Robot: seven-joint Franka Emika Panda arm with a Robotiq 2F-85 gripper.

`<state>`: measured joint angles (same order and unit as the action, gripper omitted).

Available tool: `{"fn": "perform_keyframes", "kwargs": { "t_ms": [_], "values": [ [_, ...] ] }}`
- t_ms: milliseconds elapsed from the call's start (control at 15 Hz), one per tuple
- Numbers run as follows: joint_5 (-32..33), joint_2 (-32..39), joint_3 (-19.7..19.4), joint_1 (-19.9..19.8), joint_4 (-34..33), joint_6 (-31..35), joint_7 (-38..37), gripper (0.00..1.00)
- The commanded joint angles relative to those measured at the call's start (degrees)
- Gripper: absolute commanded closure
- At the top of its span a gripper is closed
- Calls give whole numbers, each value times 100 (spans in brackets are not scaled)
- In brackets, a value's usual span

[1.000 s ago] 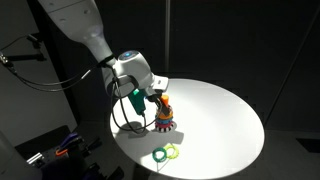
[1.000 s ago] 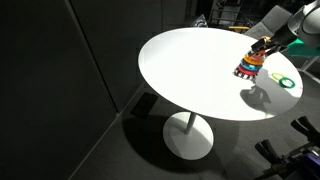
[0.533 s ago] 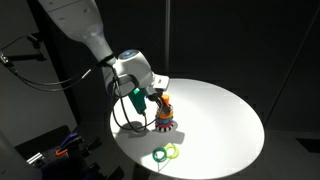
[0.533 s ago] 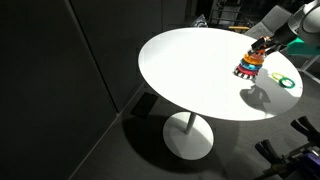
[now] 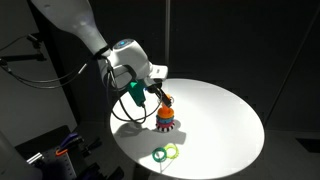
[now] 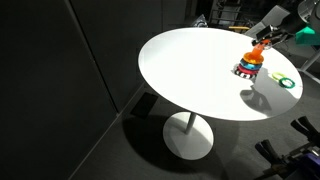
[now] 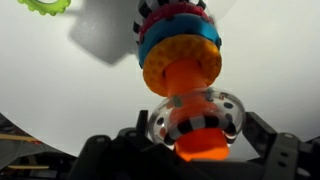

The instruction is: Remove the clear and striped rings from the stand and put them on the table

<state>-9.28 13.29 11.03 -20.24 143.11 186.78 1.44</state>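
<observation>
A ring stand (image 5: 166,121) with stacked coloured rings and an orange post stands on the white round table (image 5: 222,120); both exterior views show it (image 6: 246,67). My gripper (image 7: 198,128) is shut on the clear ring with black-and-white stripes (image 7: 205,108), held at the tip of the orange post (image 7: 200,148). In the exterior views the gripper (image 5: 159,97) (image 6: 264,42) hangs just above the stack. Orange (image 7: 181,66), blue and red rings sit lower on the post.
A green ring (image 5: 166,153) lies on the table near the front edge; it also shows in the other views (image 6: 285,81) (image 7: 45,5). The table edge (image 6: 160,90) drops to dark floor. Cables and equipment (image 5: 60,148) stand beside the table.
My gripper has risen with the clear striped ring, lifting it from the stack up to the top of the post. The arm has tilted upward.
</observation>
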Motion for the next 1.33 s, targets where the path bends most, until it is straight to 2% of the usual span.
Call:
{"fn": "perform_keyframes", "kwargs": {
  "t_ms": [0,733,1267],
  "values": [
    [-21,-563,52,-13,279,-286,-19,32],
    [-135,-1364,180,75,463,-911,67,32],
    [-526,-1262,339,176,418,-1143,298,32]
  ]
}}
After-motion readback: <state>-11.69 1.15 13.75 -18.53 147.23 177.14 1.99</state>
